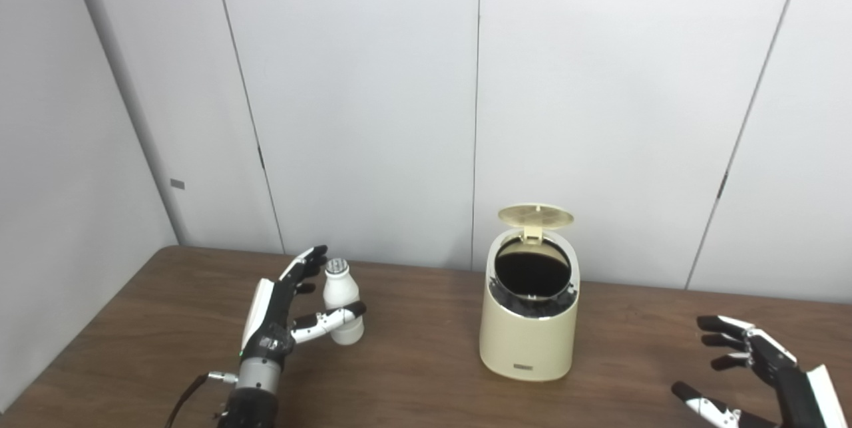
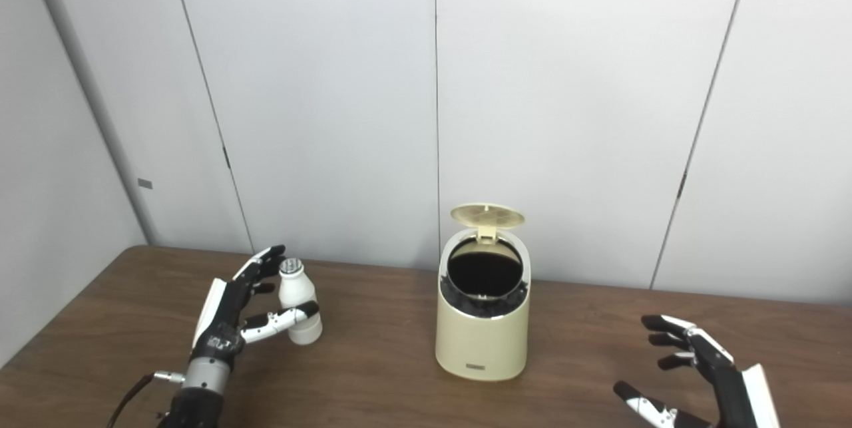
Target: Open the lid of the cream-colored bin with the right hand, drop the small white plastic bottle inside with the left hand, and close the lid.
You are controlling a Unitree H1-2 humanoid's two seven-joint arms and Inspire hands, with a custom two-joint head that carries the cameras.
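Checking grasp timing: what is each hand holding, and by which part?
Left hand cups the white bottle, thumb across its lower body, fingers behind its neck; firmness unclear. Right hand holds nothing.

A: How is the light?

B: Bright, even and diffuse, seemingly from overhead. The pale wall (image 1: 599,82) looks flat and slightly bluish, without glare.

A: Any shadows?

B: Only soft ones on the brown table (image 1: 413,381), beneath the bin (image 1: 529,328) and bottle (image 1: 341,305).

A: Sharpness?

B: Fairly sharp but slightly grainy. The bin's dark opening shows no detail. No obvious edge distortion.
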